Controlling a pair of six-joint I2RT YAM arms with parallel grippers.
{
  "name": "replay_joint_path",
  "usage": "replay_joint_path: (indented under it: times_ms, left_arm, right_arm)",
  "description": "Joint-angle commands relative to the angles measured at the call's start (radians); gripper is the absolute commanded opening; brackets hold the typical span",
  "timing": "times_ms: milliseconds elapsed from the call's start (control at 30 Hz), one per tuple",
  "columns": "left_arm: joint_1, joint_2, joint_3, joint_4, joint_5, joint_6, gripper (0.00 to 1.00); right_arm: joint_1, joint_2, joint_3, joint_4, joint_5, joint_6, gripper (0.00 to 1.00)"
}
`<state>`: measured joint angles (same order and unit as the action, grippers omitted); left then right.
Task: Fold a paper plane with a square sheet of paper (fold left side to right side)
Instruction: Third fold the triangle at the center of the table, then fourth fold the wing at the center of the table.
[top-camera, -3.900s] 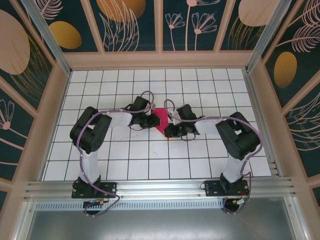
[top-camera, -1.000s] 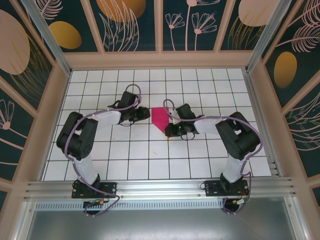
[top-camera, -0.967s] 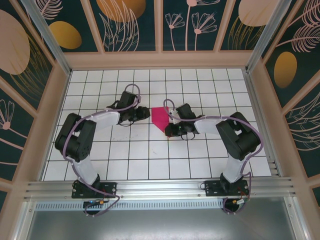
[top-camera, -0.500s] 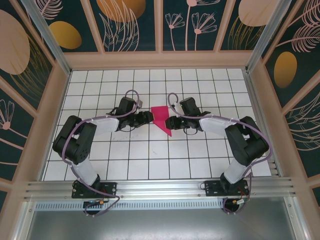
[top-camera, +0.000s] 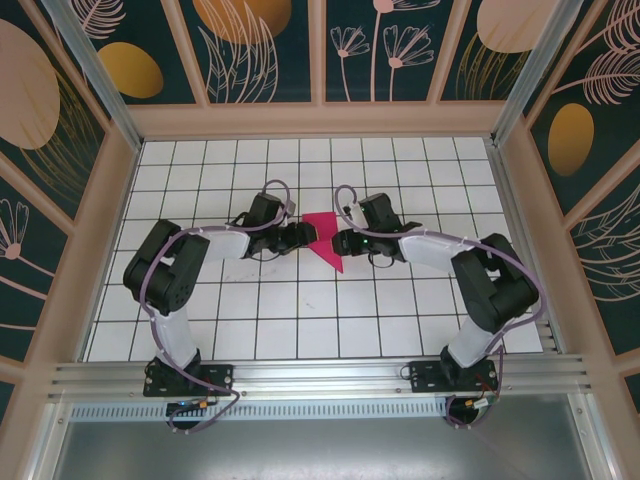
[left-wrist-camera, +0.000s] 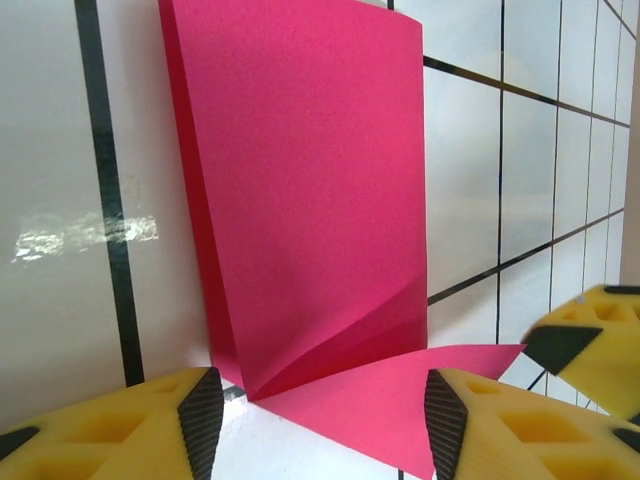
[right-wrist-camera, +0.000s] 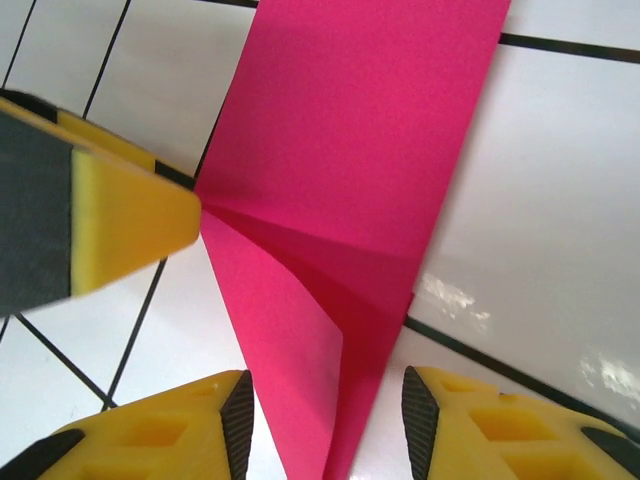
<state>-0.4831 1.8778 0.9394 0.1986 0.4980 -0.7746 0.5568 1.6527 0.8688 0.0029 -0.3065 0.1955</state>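
Observation:
The square sheet of paper (top-camera: 322, 232) is a magenta folded shape on the tiled table, square-cut at the far end and narrowing to a point (top-camera: 338, 268) toward me. My left gripper (top-camera: 302, 236) is at its left edge and my right gripper (top-camera: 341, 242) at its right edge. In the left wrist view the paper (left-wrist-camera: 310, 190) has a diagonal crease, and a loose lower flap lies between the open left gripper (left-wrist-camera: 322, 420) fingers. In the right wrist view the paper's (right-wrist-camera: 360, 150) pointed part runs down between the open right gripper (right-wrist-camera: 325, 420) fingers, with its left flap curling up.
White tiles with black grid lines (top-camera: 300, 320) surround the paper. Wooden walls (top-camera: 320, 120) enclose the table on three sides. The tip of a left finger (right-wrist-camera: 120, 215) shows in the right wrist view, close to the paper's edge. A right finger (left-wrist-camera: 585, 340) shows in the left wrist view.
Both grippers opened wider at either side of the paper. The right gripper's jaws opened and it moved off the paper's pointed end, which now shows. The left arm swung left, then back right.

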Motion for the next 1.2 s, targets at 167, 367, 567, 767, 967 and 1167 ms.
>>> replay_joint_path:
  times_ms: [167, 367, 567, 767, 967, 1167]
  left_arm:
    - [-0.01, 0.016, 0.028, 0.015, 0.014, -0.011, 0.4]
    - [-0.011, -0.014, 0.027, -0.001, 0.002, -0.015, 0.28]
    - [-0.012, -0.031, 0.063, -0.012, 0.004, -0.018, 0.23]
    - [-0.015, -0.036, 0.07, -0.017, 0.01, -0.026, 0.21]
    - [-0.018, -0.033, 0.08, -0.024, 0.012, -0.029, 0.2]
    - [-0.02, -0.034, 0.088, -0.031, 0.012, -0.03, 0.2]
  right_arm:
    - [0.028, -0.145, -0.142, 0.119, 0.079, -0.043, 0.52]
    - [0.16, -0.18, -0.175, 0.171, 0.301, -0.142, 0.57]
    - [0.23, -0.104, -0.15, 0.22, 0.353, -0.206, 0.59]
    - [0.252, -0.003, -0.099, 0.237, 0.383, -0.237, 0.59]
    - [0.252, 0.046, -0.07, 0.24, 0.401, -0.238, 0.58]
    - [0.252, 0.089, -0.053, 0.234, 0.417, -0.24, 0.53]
